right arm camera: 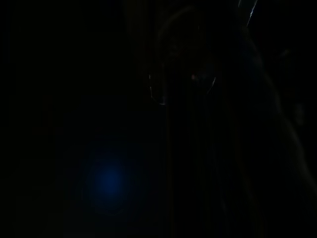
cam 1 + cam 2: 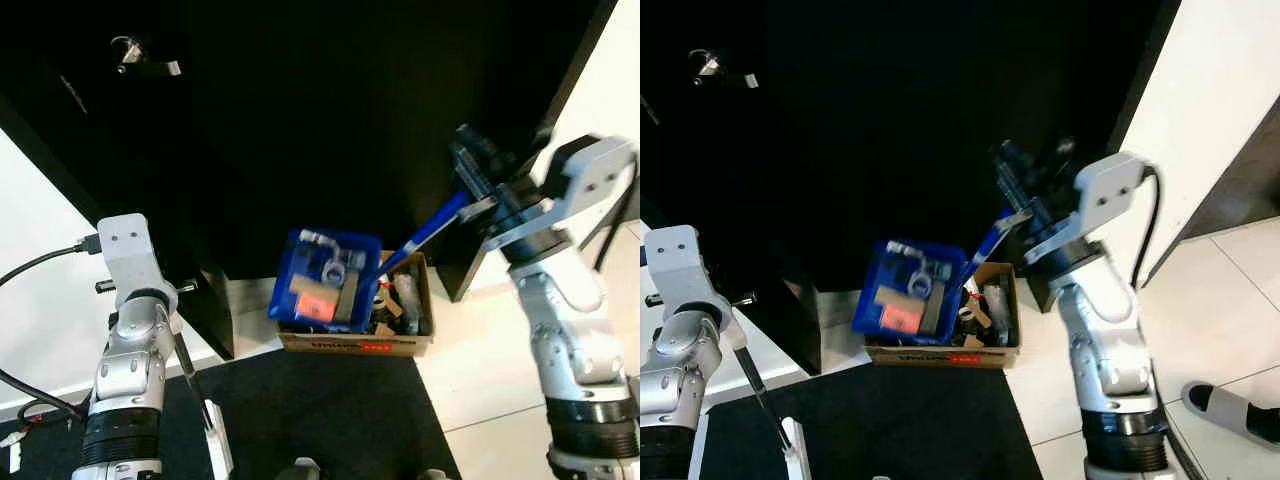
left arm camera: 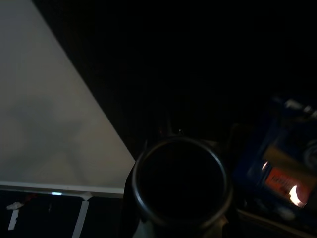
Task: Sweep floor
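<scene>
While the right gripper [image 2: 478, 172] clamps the blue dustpan's [image 2: 325, 276] handle, tipping it over the cardboard box [image 2: 360, 325], left gripper's state can't be told.

Blue dustpan [image 2: 325, 278], brown cardboard box [image 2: 357, 343], black mat [image 2: 320, 420], white tiles [image 2: 490, 400].

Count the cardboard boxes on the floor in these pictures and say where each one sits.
1. The cardboard box sits at the black mat's far edge, under the tilted blue dustpan. Others may be hidden.
</scene>
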Motion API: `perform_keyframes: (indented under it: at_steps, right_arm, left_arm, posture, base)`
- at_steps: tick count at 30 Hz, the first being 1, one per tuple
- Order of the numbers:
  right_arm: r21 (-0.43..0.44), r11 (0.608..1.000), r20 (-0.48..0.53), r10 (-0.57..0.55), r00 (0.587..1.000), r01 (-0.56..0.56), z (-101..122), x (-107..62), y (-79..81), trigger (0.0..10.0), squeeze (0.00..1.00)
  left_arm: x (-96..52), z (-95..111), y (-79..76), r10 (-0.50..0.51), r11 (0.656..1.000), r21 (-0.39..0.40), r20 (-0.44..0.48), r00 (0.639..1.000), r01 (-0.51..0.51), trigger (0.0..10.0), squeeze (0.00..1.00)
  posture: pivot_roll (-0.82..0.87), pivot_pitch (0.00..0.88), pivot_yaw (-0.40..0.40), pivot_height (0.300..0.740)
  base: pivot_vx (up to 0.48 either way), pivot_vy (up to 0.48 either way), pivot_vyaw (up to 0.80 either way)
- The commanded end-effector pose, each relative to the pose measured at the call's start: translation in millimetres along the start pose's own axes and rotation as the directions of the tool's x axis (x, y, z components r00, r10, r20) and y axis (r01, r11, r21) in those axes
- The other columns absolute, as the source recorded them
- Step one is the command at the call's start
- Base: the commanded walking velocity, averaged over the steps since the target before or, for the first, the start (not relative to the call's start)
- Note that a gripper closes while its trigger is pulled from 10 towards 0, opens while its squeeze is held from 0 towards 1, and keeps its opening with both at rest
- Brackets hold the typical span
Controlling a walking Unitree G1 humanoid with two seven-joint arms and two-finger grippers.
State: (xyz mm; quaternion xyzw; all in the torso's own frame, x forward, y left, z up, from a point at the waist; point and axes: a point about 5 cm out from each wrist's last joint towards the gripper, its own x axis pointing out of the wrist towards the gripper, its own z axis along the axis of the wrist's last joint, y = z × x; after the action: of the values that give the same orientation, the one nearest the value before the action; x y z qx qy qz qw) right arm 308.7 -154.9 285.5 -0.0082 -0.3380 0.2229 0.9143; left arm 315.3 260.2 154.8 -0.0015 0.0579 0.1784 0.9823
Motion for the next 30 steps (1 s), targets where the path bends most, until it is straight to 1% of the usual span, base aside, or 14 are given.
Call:
perform_keyframes:
  at_steps: [1,3,8,10,12,13,15,18,20,23,25,26,27,30]
  right_arm:
    - [-0.034,0.999,0.049,-0.01,0.999,0.012,7.2,1.6,-2.6,10.0,0.0]
    - [-0.116,0.993,0.056,-0.016,0.998,0.023,9.3,4.5,-9.4,10.0,0.0]
    - [-0.164,0.986,0.049,0.009,0.999,-0.001,7.1,6.6,-8.7,10.0,0.0]
    - [-0.188,0.982,0.046,0.044,0.998,-0.034,3.4,8.4,-3.1,10.0,0.0]
    - [-0.231,0.969,0.037,0.103,0.994,-0.091,-3.8,11.3,6.8,10.0,0.0]
    - [-0.231,0.969,0.037,0.103,0.994,-0.091,-3.8,11.3,6.8,10.0,0.0]
    - [-0.261,0.956,0.028,0.145,0.989,-0.133,-10.2,13.2,13.6,10.0,0.0]
    - [-0.35,0.92,-0.002,0.188,0.982,-0.177,-21.5,14.4,15.6,10.0,0.0]
    - [-0.392,0.898,-0.022,0.207,0.978,-0.199,-26.4,14.3,15.5,10.0,0.0]
    - [-0.422,0.882,-0.03,0.216,0.976,-0.208,-29.0,15.2,15.3,10.0,0.0]
    - [-0.466,0.855,-0.041,0.236,0.971,-0.228,-32.5,16.3,16.4,10.0,0.0]
    - [-0.509,0.823,-0.054,0.262,0.964,-0.252,-35.1,16.9,18.1,10.0,0.0]
    - [-0.509,0.823,-0.054,0.262,0.964,-0.252,-35.1,16.9,18.1,10.0,0.0]
    - [-0.559,0.779,-0.072,0.293,0.953,-0.282,-38.0,17.3,19.8,10.0,0.0]
  left_arm:
    - [-2.3,0.1,2.8,0.006,1.0,0.019,0.01,1.0,-0.006,10.0,0.0]
    - [-2.9,0.3,1.6,-0.004,1.0,0.018,0.009,1.0,0.003,10.0,0.0]
    - [-3.6,-0.1,0.6,-0.011,1.0,0.02,0.007,1.0,0.011,10.0,0.0]
    - [-3.7,-0.1,-0.6,-0.017,1.0,0.021,0.005,1.0,0.017,10.0,0.0]
    - [-4.0,0.1,-2.5,-0.025,0.999,0.02,0.005,1.0,0.025,10.0,0.0]
    - [-4.0,0.1,-2.5,-0.025,0.999,0.02,0.005,1.0,0.025,10.0,0.0]
    - [-4.7,0.1,-3.7,-0.031,0.999,0.02,0.006,1.0,0.031,10.0,0.0]
    - [-8.8,-0.8,-1.7,-0.032,0.999,0.021,0.003,0.999,0.032,10.0,0.0]
    - [-11.3,-1.9,0.6,-0.029,0.999,0.022,0.0,1.0,0.029,10.0,0.0]
    - [-14.5,-3.3,3.5,-0.024,0.999,0.024,-0.006,1.0,0.024,10.0,0.0]
    - [-17.2,-5.4,4.4,-0.02,1.0,0.022,-0.011,1.0,0.021,10.0,0.0]
    - [-19.7,-7.0,4.4,-0.018,1.0,0.02,-0.015,1.0,0.018,10.0,0.0]
    - [-19.7,-7.0,4.4,-0.018,1.0,0.02,-0.015,1.0,0.018,10.0,0.0]
    - [-23.0,-8.3,3.9,-0.015,1.0,0.014,-0.018,1.0,0.015,10.0,0.0]
  posture:
    - [0.03,0.177,0.12,0.74]
    - [0.04,0.179,0.123,0.74]
    - [0.04,0.184,0.128,0.74]
    - [0.03,0.188,0.129,0.74]
    - [0.03,0.192,0.128,0.74]
    - [0.03,0.192,0.128,0.74]
    - [0.04,0.198,0.123,0.74]
    - [0.05,0.212,0.117,0.74]
    - [0.06,0.226,0.113,0.74]
    - [0.07,0.238,0.106,0.74]
    - [0.07,0.255,0.093,0.74]
    - [0.08,0.261,0.085,0.74]
    - [0.08,0.261,0.085,0.74]
    - [0.08,0.274,0.072,0.74]
  base:
    - [0.0,0.0,0.0]
    - [0.0,0.0,0.0]
    - [0.0,0.0,0.0]
    - [0.0,0.0,0.0]
    - [0.0,0.0,0.0]
    - [0.0,0.0,0.0]
    - [0.0,0.0,0.0]
    - [0.0,0.0,0.0]
    - [0.0,0.0,0.0]
    - [0.0,0.0,0.0]
    - [0.0,0.0,0.0]
    - [0.0,0.0,0.0]
    - [0.0,0.0,0.0]
    - [0.0,0.0,0.0]
